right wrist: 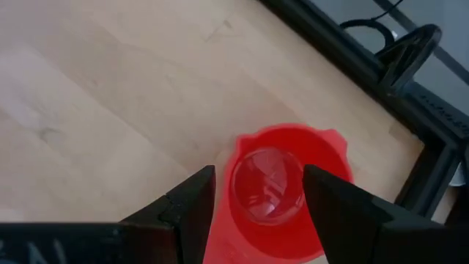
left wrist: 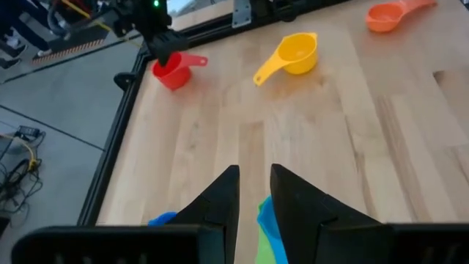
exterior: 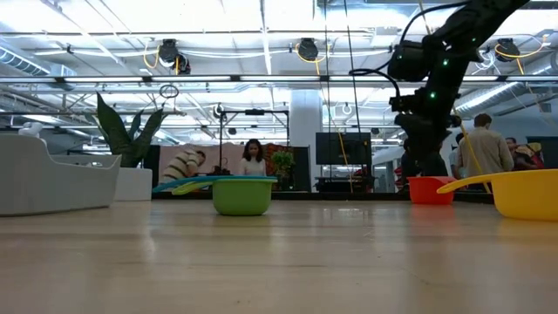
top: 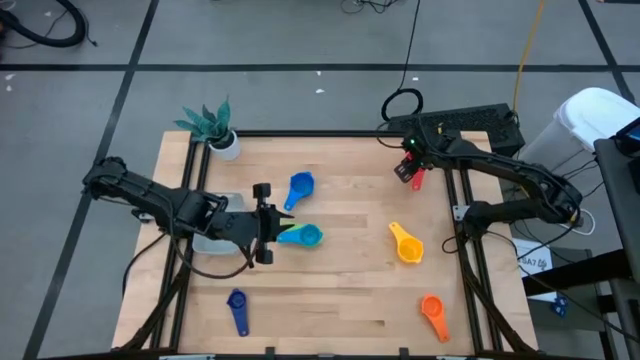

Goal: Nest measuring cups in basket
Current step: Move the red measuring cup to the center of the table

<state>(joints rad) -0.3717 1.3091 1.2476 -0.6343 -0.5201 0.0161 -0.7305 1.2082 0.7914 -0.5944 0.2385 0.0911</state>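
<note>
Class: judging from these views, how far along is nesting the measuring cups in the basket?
Done: nothing is visibly nested in the basket yet. In hand: right gripper straddles the red cup; left gripper is empty, high above the light blue cup. Left: blue cup, yellow cup, orange cup, dark blue cup.

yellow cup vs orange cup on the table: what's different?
The yellow measuring cup is larger than the orange measuring cup. Yellow lies mid-table on the right half; orange lies near the front right corner. Yellow's handle points toward the table's back left, orange's toward the front right. Both rest upright on the wood, untouched by either end effector.
</note>
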